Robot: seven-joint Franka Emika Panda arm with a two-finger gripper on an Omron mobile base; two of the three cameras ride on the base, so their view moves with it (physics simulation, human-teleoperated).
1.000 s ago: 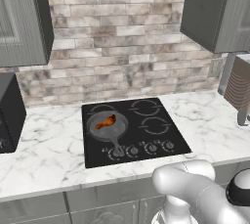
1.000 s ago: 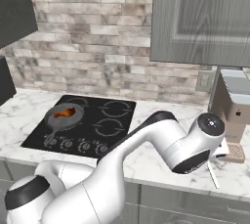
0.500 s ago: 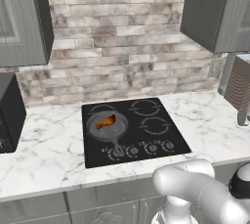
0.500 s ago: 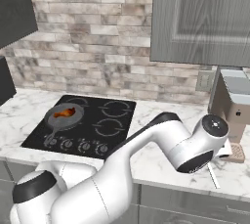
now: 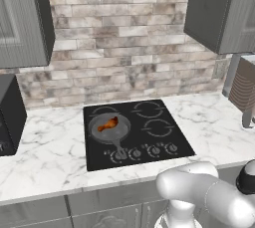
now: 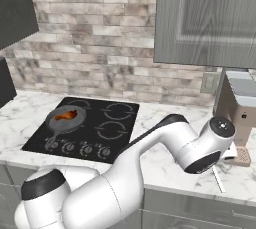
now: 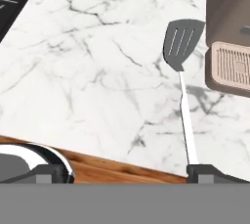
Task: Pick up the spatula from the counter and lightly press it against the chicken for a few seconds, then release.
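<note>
Spatula (image 7: 182,47) flat on counter (image 7: 97,71) beside coffee machine (image 7: 229,22), hand (image 7: 128,171) open above.

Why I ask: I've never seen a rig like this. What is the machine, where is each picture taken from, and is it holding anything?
The machine is a white robot arm on a driving base, in a computer-drawn kitchen. Two pictures come from cameras riding on the base behind the arm, one to its left and one to its right. The third comes from a camera on the hand, looking along its pincer, whose two dark tips rise at the bottom. On the marble counter sits a black stove with a pan holding a piece of chicken. Further right, a spatula lies flat beside a coffee machine. The pincer is open and holds nothing.
</note>
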